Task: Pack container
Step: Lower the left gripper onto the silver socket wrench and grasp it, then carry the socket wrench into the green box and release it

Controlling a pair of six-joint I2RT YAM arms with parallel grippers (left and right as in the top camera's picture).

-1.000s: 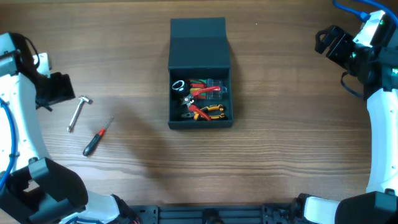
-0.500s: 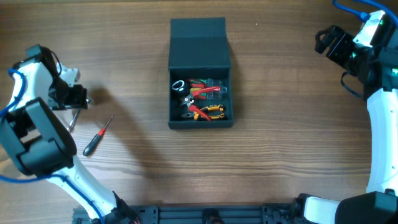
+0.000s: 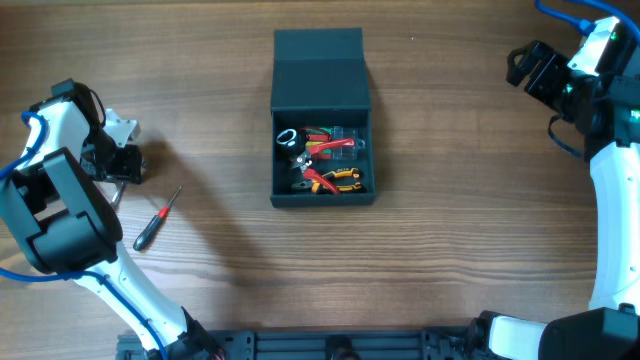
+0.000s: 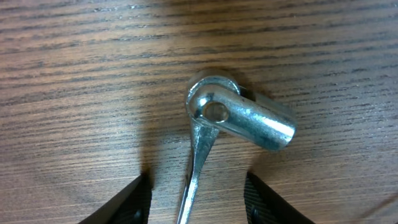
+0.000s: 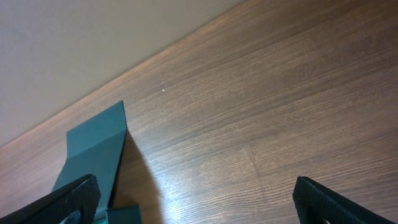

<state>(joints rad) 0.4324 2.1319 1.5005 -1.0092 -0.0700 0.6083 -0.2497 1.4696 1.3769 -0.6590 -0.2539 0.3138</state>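
Container (image 3: 320, 90) sits unmoved mid-tabletop (image 3: 450, 250), lid open, tools (image 3: 325, 160) inside. Far right of it, the right claw (image 5: 199, 205) stays spread wide and empty. Well left of it, the left claw (image 4: 199, 202) has dropped over the silver tool (image 4: 239, 118), its jaws narrowed astride the shaft without touching it.

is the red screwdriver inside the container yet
No, the screwdriver lies on the wooden table well to the left of the open container, not touching it.

Wood-grain table (image 3: 450, 200), open dark teal container (image 3: 320, 70) at centre, red-handled screwdriver (image 3: 155, 222) and silver wrench (image 4: 239, 121) at left
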